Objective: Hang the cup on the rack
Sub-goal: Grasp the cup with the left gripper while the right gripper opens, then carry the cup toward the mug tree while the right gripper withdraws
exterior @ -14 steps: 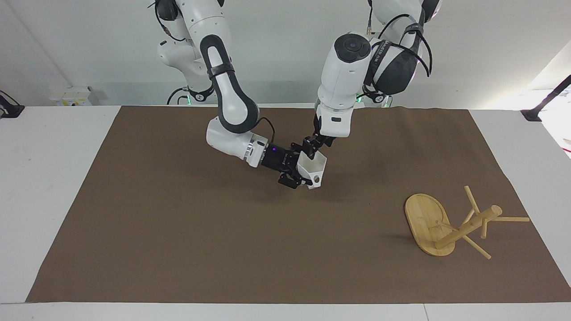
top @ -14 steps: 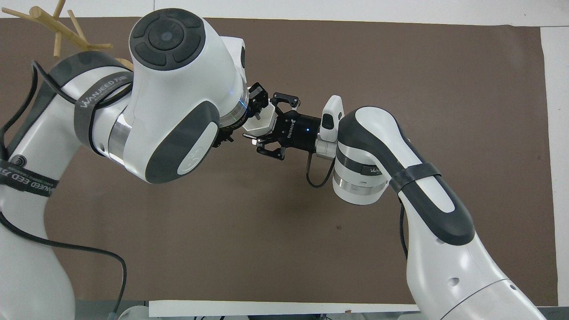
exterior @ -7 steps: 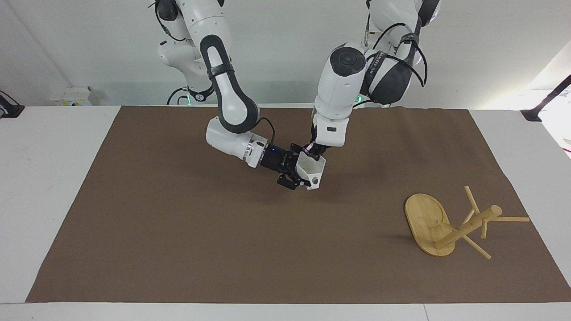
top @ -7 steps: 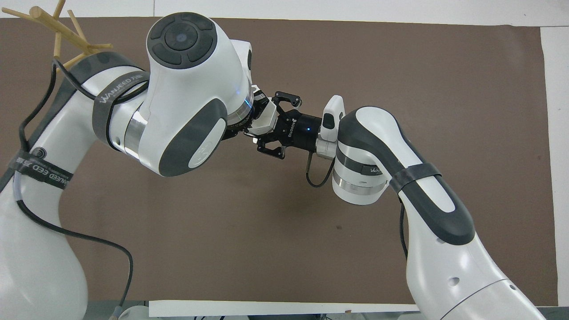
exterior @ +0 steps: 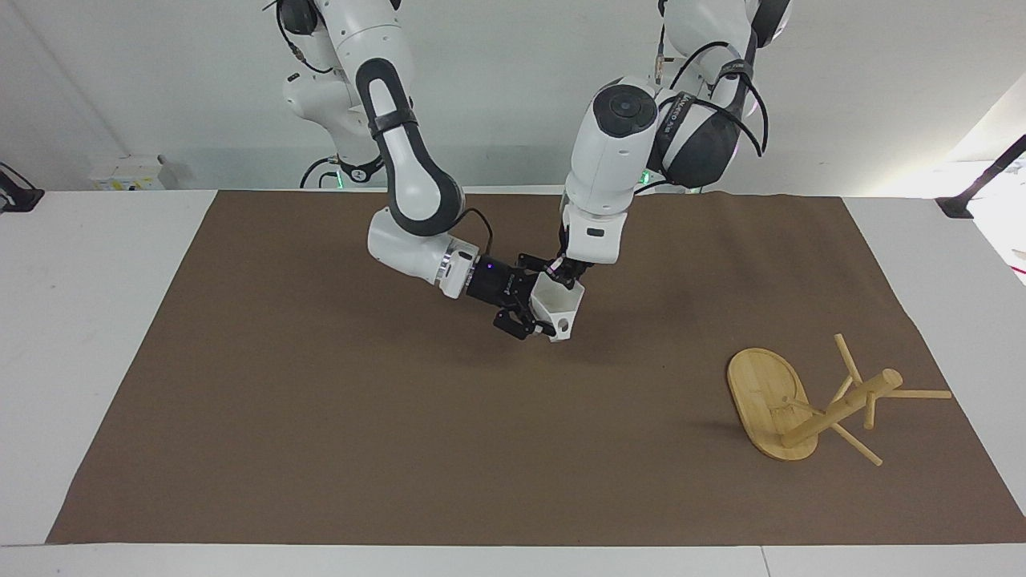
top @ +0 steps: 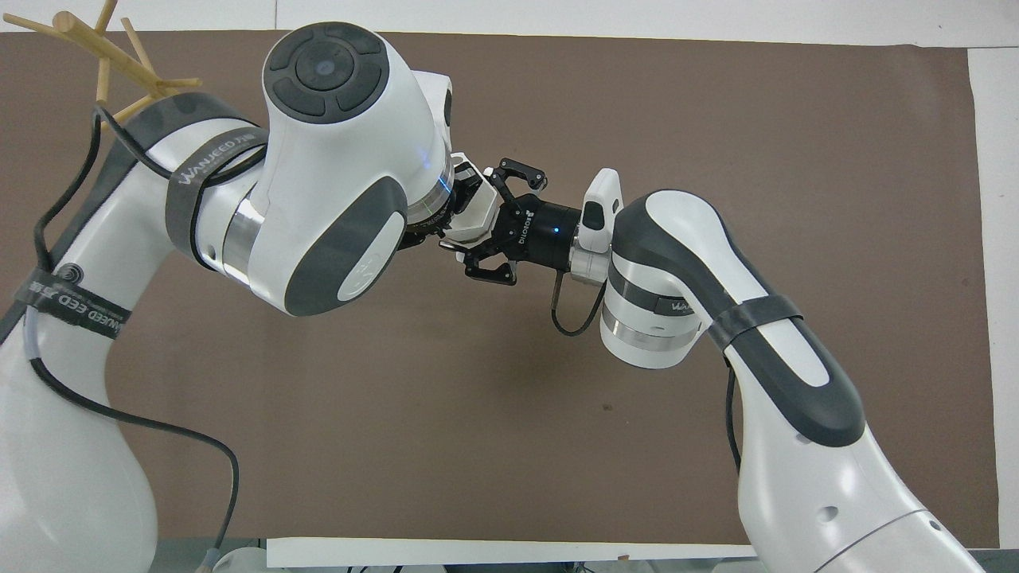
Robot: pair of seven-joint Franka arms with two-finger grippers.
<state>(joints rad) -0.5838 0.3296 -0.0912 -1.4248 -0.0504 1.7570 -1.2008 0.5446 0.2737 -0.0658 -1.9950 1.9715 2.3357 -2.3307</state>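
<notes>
Hanging in the air over the brown mat (exterior: pixel 321 417), well apart from the upright bamboo rack (exterior: pixel 809 405), the white faceted cup (exterior: pixel 559 303) sits between both grippers. The left gripper (exterior: pixel 567 272) pinches its rim, jaws closed on the wall; the right gripper (exterior: pixel 535 314) stands with jaws spread around the cup's side. Judging by its thin plastic, the cup is light, stiff and slick, so the rim or loop handle suits gripping best.

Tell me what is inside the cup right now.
The cup hangs in the air over the brown mat. The left gripper reaches down over its rim; otherwise the visible inside looks empty. Its bottom is hidden.
</notes>
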